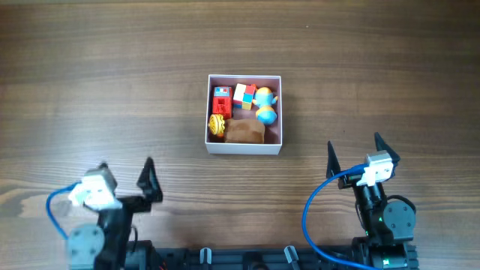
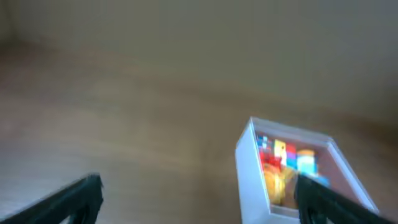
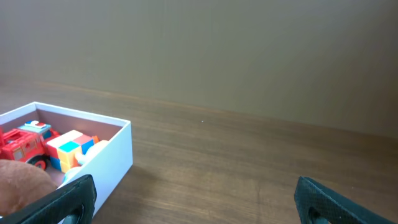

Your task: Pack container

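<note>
Container (image 1: 244,148) sits ahead between the arms, right gripper (image 1: 354,144) slightly closer than left gripper (image 1: 126,163) (both wide open, empty).

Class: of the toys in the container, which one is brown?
The brown plush toy, by the container's wall nearest the robot; the others are bright: red truck, multicoloured cube, blue-and-yellow figure.

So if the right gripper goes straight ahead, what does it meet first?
Probably nothing: only table lies ahead of the right gripper. The container sits left of that line, though its corner may be close.
</note>
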Controlling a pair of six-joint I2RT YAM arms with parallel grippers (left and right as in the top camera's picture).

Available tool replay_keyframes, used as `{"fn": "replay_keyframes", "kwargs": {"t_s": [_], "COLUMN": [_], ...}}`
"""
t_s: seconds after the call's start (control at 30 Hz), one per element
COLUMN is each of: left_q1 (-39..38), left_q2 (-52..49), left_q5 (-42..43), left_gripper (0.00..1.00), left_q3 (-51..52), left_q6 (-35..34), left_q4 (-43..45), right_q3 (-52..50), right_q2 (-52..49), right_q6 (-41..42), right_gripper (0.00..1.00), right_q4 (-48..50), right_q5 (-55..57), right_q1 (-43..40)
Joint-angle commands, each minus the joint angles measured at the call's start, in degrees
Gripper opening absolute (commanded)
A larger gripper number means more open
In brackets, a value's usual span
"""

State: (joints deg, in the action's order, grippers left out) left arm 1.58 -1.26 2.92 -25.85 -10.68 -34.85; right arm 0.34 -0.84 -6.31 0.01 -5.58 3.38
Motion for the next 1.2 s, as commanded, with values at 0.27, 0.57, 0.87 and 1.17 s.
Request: {"fn": "replay_keyframes", "kwargs": {"t_s": [0.27,0.57,0.87,1.17], "left_q1": [0.6,-2.6,-2.6,-2.6], "left_q2": [1.1,1.1,0.9,0.9], "left_q5": [4.1,4.1,4.1,4.1], "left_gripper": [1.00,1.00,1.00,1.00], "left_q3": [25.6,25.5,25.5,25.5], "left_q6": [11.7,11.5,11.5,11.5], "left_q4": [32.2,31.1,31.1,31.1], "right_q3": [0.0,0.0,0.0,0.0], "right_q2": [0.6,0.6,0.6,0.6], "right_q6": [0.3,0.3,0.3,0.3], "right_gripper": [1.00,1.00,1.00,1.00], "right_q4": [0.3,0.3,0.3,0.3], "right_q5": [-0.5,-0.5,-0.5,-0.5], "right_q1": [-0.1,-0.1,-0.1,-0.1]}}
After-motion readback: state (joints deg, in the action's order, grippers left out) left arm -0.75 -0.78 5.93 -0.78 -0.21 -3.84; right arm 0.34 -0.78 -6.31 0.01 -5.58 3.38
